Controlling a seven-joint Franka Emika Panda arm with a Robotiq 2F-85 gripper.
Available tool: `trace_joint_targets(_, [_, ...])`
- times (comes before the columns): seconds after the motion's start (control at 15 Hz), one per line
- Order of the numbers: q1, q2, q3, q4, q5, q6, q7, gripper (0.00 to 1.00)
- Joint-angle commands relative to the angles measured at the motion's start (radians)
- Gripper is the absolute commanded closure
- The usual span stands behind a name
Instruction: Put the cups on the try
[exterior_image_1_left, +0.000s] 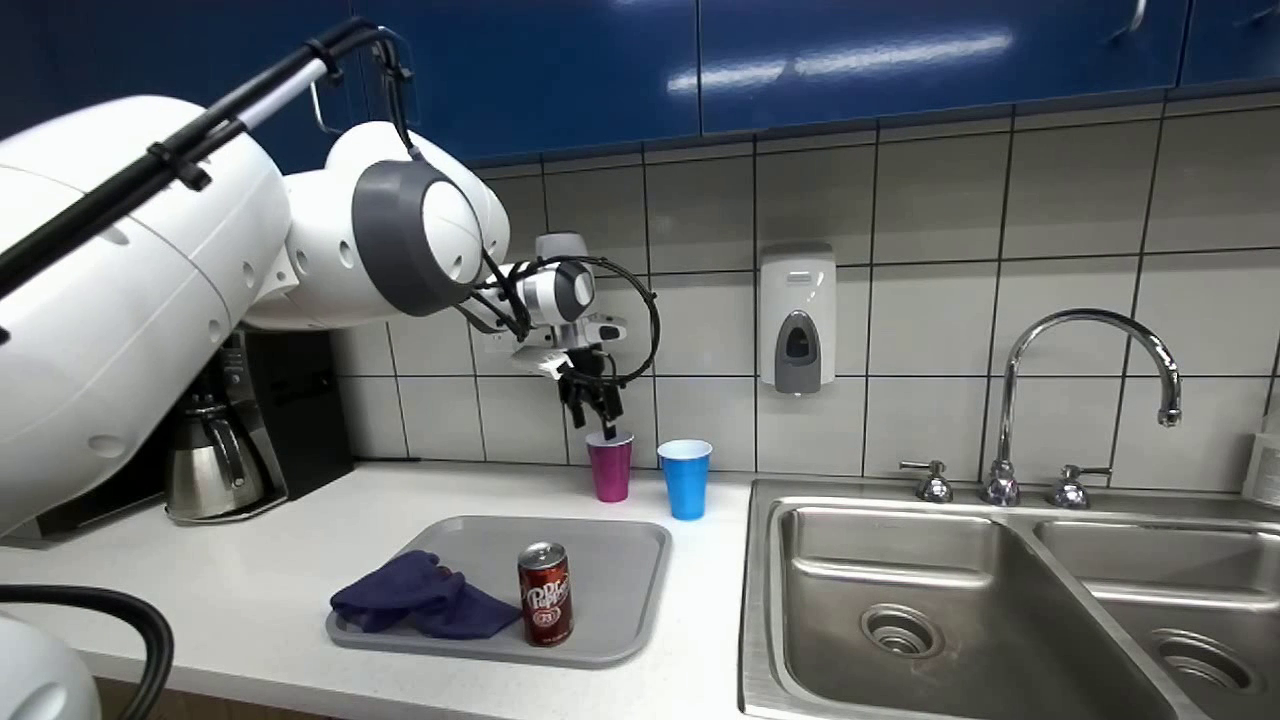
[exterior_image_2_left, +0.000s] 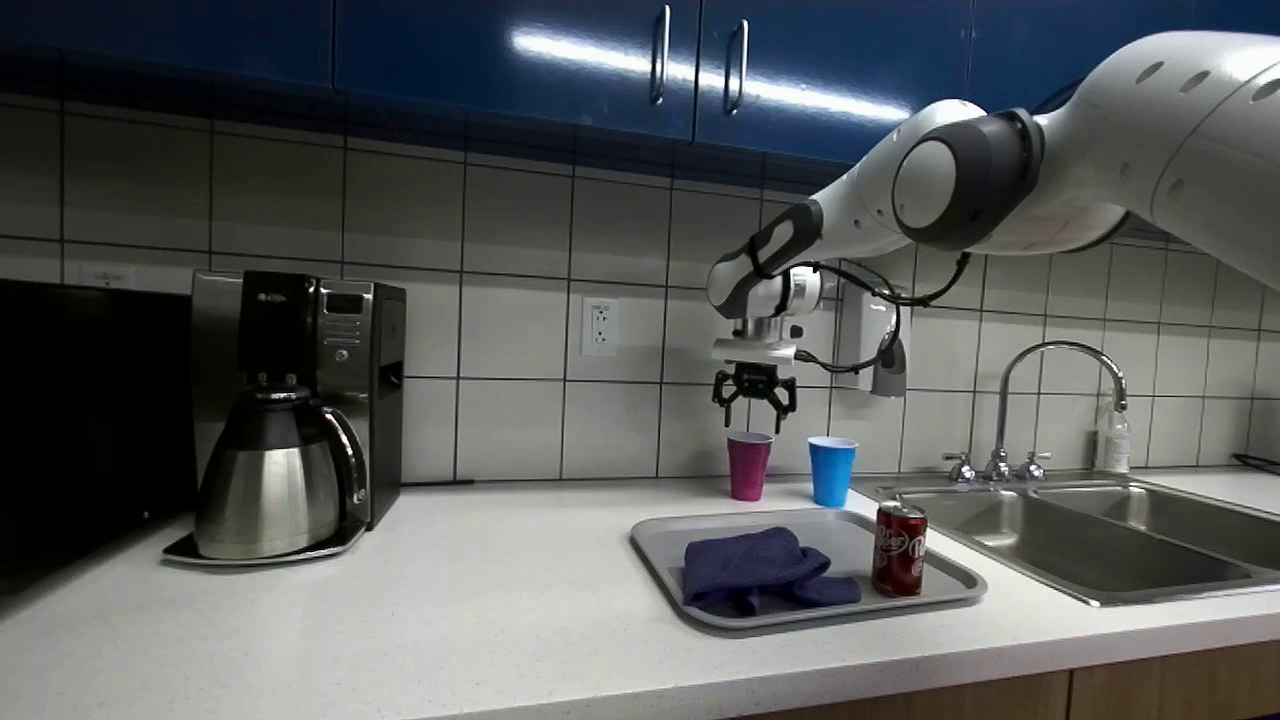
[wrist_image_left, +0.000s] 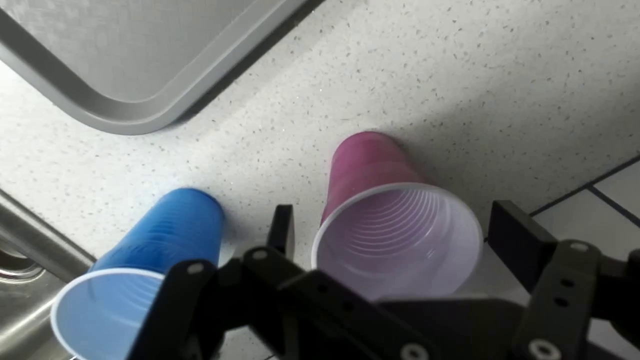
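Observation:
The purple cup stands upright on the counter near the tiled wall, in both exterior views (exterior_image_1_left: 610, 472) (exterior_image_2_left: 748, 470) and in the wrist view (wrist_image_left: 367, 157). The blue cup (exterior_image_1_left: 686, 485) (exterior_image_2_left: 831, 475) stands upright beside it, nearer the sink; it also shows in the wrist view (wrist_image_left: 172, 225). The grey tray (exterior_image_1_left: 610, 560) (exterior_image_2_left: 845, 545) lies in front of the cups; its corner shows in the wrist view (wrist_image_left: 150, 50). My gripper (exterior_image_1_left: 594, 426) (exterior_image_2_left: 754, 427) points down just above the purple cup. It is open, its fingers (wrist_image_left: 392, 220) apart on either side of the cup's rim, holding nothing.
A red soda can (exterior_image_1_left: 546, 600) (exterior_image_2_left: 899, 550) and a crumpled dark blue cloth (exterior_image_1_left: 425, 600) (exterior_image_2_left: 755, 565) are on the tray. The steel sink (exterior_image_1_left: 757, 600) adjoins the counter beside the blue cup. A coffee maker (exterior_image_2_left: 275, 480) and a wall soap dispenser (exterior_image_1_left: 797, 320) are also there.

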Motion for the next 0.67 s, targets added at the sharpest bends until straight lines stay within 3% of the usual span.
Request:
trace_joint_targets(0.0, [-0.011,0.061,-0.016,0.117,0.014,-0.057,0.040,0.00])
trace_joint_targets(0.6, [-0.017,0.073,-0.039,0.137,0.004,-0.112,0.122,0.00])
